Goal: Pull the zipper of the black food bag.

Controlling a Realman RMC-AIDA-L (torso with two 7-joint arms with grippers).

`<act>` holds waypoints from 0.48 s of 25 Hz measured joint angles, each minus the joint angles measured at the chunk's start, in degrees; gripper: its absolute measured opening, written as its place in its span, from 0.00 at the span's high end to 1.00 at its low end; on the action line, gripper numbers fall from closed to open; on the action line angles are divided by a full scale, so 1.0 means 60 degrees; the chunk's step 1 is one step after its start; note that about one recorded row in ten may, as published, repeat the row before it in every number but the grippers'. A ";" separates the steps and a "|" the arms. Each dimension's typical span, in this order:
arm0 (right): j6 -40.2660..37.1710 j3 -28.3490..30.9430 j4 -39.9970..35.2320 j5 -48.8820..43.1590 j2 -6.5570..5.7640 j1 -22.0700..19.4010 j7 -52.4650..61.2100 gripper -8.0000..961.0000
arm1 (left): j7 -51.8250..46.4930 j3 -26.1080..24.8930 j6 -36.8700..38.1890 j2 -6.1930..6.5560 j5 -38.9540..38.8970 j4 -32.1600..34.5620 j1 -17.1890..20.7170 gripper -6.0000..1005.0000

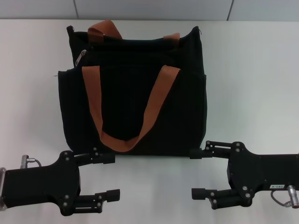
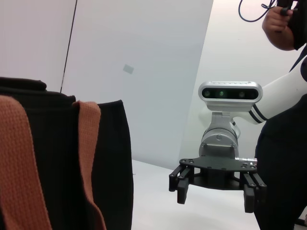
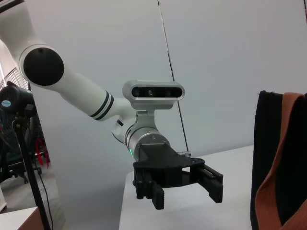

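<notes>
The black food bag (image 1: 133, 98) stands upright on the white table (image 1: 252, 84), one of its two orange-brown straps (image 1: 154, 102) spread over its face. The zipper's small silver pull (image 1: 82, 54) shows near the bag's far left corner. My left gripper (image 1: 110, 176) is open and empty, just in front of the bag's near left corner. My right gripper (image 1: 196, 172) is open and empty, by the near right corner. The left wrist view shows the bag's side (image 2: 108, 167) and the right gripper (image 2: 216, 191). The right wrist view shows the bag's edge (image 3: 268, 158) and the left gripper (image 3: 187, 191).
A pale wall (image 1: 149, 9) rises behind the table's far edge. A person in black (image 2: 288, 143) stands beyond the right arm in the left wrist view. A stand with cables (image 3: 24, 158) is off the table on the left arm's side.
</notes>
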 joint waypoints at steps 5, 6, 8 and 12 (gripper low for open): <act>0.0000 0.0000 0.0000 0.0000 0.0000 0.0000 0.0001 0.16 | 0.0000 -0.0009 0.0019 0.0001 0.0000 0.0014 0.0000 0.22; 0.0000 0.0001 0.0000 0.0000 0.0000 0.0000 0.0001 0.16 | 0.0001 -0.0004 0.0019 0.0004 0.0000 0.0014 0.0000 0.22; 0.0000 0.0001 0.0000 0.0000 0.0000 0.0000 0.0001 0.16 | 0.0020 0.0000 0.0006 0.0010 0.0000 0.0013 0.0000 0.22; 0.0035 0.0002 0.0000 0.0000 0.0000 0.0000 0.0001 0.16 | 0.0086 -0.0061 0.0037 0.0012 -0.0006 0.0013 -0.0001 0.22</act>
